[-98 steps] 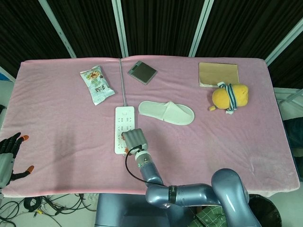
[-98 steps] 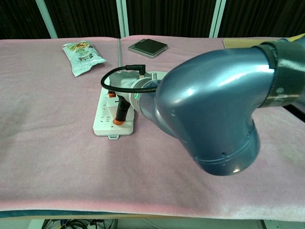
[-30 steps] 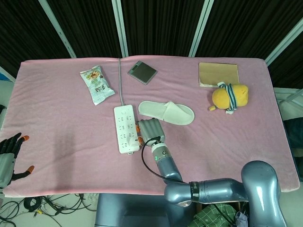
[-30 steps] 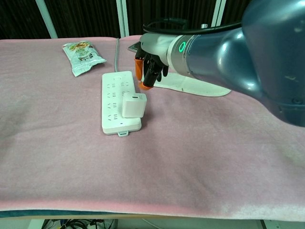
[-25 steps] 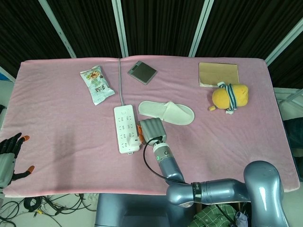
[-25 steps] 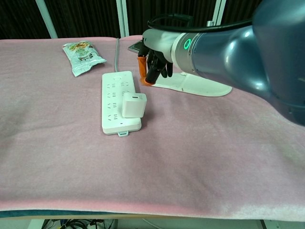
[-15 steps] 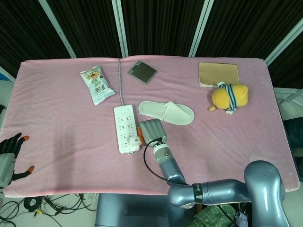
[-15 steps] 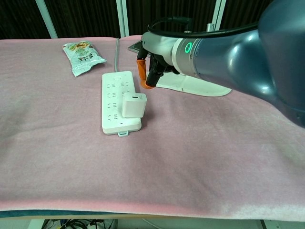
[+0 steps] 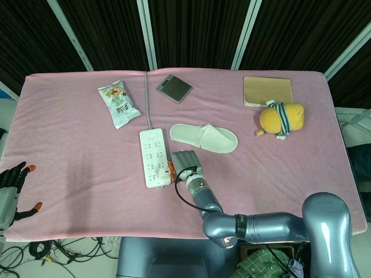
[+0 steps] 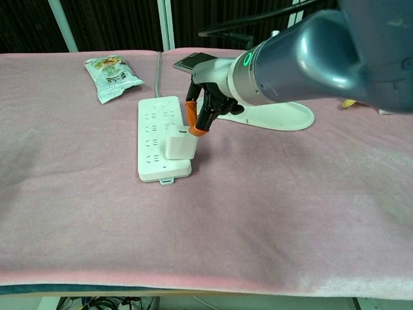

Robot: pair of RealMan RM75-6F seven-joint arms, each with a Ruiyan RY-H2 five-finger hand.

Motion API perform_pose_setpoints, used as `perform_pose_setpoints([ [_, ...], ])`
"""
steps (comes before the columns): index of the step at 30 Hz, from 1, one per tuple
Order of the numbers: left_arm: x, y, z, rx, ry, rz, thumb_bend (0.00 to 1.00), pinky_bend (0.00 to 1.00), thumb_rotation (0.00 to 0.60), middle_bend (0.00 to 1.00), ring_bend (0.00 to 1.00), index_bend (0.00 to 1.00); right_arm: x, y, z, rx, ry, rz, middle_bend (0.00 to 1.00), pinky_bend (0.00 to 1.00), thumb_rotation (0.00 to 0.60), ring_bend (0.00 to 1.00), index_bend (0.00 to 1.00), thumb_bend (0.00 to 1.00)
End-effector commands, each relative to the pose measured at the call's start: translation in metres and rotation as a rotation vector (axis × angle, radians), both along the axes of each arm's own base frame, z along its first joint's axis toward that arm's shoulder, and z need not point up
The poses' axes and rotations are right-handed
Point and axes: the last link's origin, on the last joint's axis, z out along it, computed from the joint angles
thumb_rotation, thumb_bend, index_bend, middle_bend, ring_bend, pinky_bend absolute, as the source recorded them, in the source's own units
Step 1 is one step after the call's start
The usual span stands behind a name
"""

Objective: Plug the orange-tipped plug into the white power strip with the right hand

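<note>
Chest view: I see my right hand (image 10: pixel 208 106) over a white plug (image 10: pixel 181 143) seated in the power strip (image 10: pixel 157 134).
Head view: left hand (image 9: pixel 10 188) idle, open.
Right fingers: curled, gripping nothing I can see.

Pink-clothed table (image 9: pixel 69 145), dark curtains (image 9: pixel 197 29)

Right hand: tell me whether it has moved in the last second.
Yes. The right hand has come down and toward the camera, from beside the white slipper to just above the white adapter on the power strip.
</note>
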Motion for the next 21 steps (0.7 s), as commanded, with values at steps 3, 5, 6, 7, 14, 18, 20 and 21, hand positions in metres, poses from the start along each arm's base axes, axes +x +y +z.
perform_pose_setpoints([
  [3,0.0,0.0,0.0,0.0,0.001,0.0,0.22,0.0,0.6,0.0,0.0,0.1,0.005,-0.005,0.002,0.031,-0.012,-0.024,1.0,0.9,0.6,0.98,1.0,0.87],
  [5,0.0,0.0,0.0,0.001,0.001,0.0,0.22,0.0,0.6,0.0,0.0,0.1,0.007,-0.006,0.002,0.031,-0.012,-0.022,1.0,0.9,0.6,0.98,1.0,0.88],
  [6,0.0,0.0,0.0,0.001,0.0,0.001,0.22,0.0,0.6,0.0,0.0,0.1,0.008,-0.006,0.003,0.032,-0.013,-0.018,1.0,0.9,0.6,0.98,1.0,0.89],
  [7,-0.001,0.0,0.0,0.001,0.0,0.001,0.22,0.0,0.6,0.0,0.0,0.1,0.009,-0.006,0.003,0.034,-0.015,-0.017,1.0,0.9,0.6,0.98,1.0,0.89],
  [14,0.0,0.0,0.0,0.0,0.001,0.001,0.22,0.0,0.6,0.01,0.0,0.1,0.014,-0.005,0.002,0.046,-0.018,-0.012,1.0,0.9,0.6,0.98,1.0,0.89],
  [18,0.0,0.0,0.0,-0.001,0.002,0.002,0.22,0.0,0.6,0.0,0.0,0.1,0.017,-0.003,-0.001,0.056,-0.019,-0.006,1.0,0.9,0.6,0.98,1.0,0.89],
  [20,0.0,0.0,0.0,-0.001,0.001,0.002,0.22,0.0,0.6,0.0,0.0,0.1,0.018,-0.002,-0.003,0.061,-0.022,-0.004,1.0,0.9,0.6,0.98,1.0,0.89],
  [21,0.0,0.0,0.0,-0.001,0.0,0.002,0.22,0.0,0.6,0.0,0.0,0.1,0.019,-0.002,-0.004,0.064,-0.023,-0.004,1.0,0.9,0.6,0.98,1.0,0.89],
])
